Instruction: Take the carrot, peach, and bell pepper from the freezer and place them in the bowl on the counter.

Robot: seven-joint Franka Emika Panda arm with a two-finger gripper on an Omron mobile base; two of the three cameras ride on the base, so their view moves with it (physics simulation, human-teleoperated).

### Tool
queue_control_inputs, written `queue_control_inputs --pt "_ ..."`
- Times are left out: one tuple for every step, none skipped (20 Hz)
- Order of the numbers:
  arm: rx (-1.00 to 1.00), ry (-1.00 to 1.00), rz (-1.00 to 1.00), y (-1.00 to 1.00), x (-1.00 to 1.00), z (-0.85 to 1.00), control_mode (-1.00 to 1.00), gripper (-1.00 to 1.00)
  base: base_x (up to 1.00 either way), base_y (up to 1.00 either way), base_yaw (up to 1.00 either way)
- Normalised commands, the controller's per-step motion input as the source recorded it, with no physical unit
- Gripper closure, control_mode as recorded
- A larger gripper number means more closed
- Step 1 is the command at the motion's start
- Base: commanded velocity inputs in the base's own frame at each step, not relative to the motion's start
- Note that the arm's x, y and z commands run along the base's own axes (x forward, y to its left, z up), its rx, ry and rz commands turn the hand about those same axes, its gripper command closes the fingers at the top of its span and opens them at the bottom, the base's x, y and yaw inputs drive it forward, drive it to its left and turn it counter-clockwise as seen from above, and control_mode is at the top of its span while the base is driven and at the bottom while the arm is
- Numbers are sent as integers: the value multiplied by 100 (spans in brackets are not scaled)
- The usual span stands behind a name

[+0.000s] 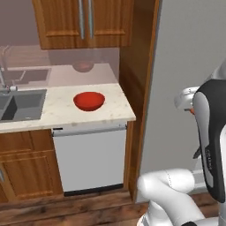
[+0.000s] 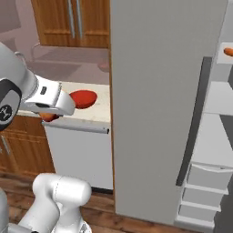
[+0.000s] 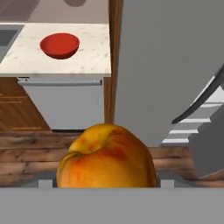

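Note:
My gripper (image 3: 105, 181) is shut on the peach (image 3: 107, 157), a yellow-orange ball with a red blush that fills the bottom of the hand view. From the right base view the peach (image 2: 48, 117) peeks out under the white hand, in front of the counter's edge. The red bowl (image 1: 89, 100) sits empty on the beige counter (image 1: 53, 112), ahead and left of the hand. The grey door (image 2: 159, 104) stands closed between the counter and the white shelves. An orange carrot (image 2: 228, 51) lies on an upper shelf. The bell pepper is out of view.
A dark double sink (image 1: 22, 106) lies left of the bowl. A grey dishwasher front (image 1: 90, 159) sits under the counter. Wooden cabinets (image 1: 84, 22) hang above. The door's dark bar handle (image 2: 193, 123) and white freezer drawers (image 2: 205, 179) are to the right.

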Motion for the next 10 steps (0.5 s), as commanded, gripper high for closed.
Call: queue_control_inputs --pt "0 0 0 0 0 0 100 100 20 77 -2" --pt "0 0 0 0 0 0 100 100 27 75 -4" --pt "0 0 0 0 0 0 100 100 29 66 -5" --pt "0 0 0 0 0 0 100 100 31 60 -5" --pt "0 0 0 0 0 0 100 100 32 58 -6" --pt "0 0 0 0 0 0 100 100 34 54 -7" --pt "0 0 0 0 0 0 100 100 35 54 -7" --pt "0 0 0 0 0 0 100 100 36 54 -6" --pt "0 0 0 0 0 0 100 100 38 51 -6" --pt "0 0 0 0 0 0 100 100 36 49 -6"
